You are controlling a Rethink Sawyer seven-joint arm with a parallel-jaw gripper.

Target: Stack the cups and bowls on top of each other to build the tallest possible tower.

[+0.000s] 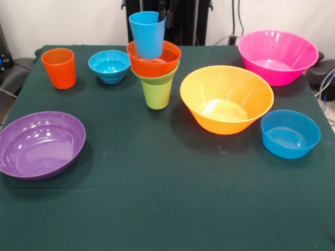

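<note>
Tower (155, 57) standing just above the worktop's (167, 198) centre, toward twelve o'clock: lime green cup (157, 94) upright as base, small green bowl (157, 77) seated on its rim, medium orange bowl (154, 60) nested in that, light blue cup (147, 34) held just above the orange bowl, not yet set down, leaning slightly. Three pieces stacked, then, a fourth held above them; six left loose.

Loose pieces, reckoned from the tower:
- orange cup (59, 68) at nine o'clock, well apart, upright.
- small blue bowl (109, 66) at nine o'clock, between orange cup and tower.
- large purple bowl (41, 145) at seven o'clock, near the worktop's edge, tilted a little.
- yellow-orange bowl (226, 99) at four o'clock, just beside the tower, apart from it.
- medium blue bowl (290, 134) at four o'clock, beyond the yellow-orange one, near it.
- pink bowl (278, 56) at three o'clock, well apart, near the worktop's far corner.

End effector (163, 11): only a dark shape right at the blue cup's top rim, dim against the black column behind. It is pinching the cup's rim, holding it.

Judged progress: somewhat short of half. Remaining: light blue cup to set down, then orange cup, two blue bowls, three large bowls. Likely hard from here, with a narrow cup going on top and wide bowls still to go; the slight lean of the held cup adds risk of toppling.
</note>
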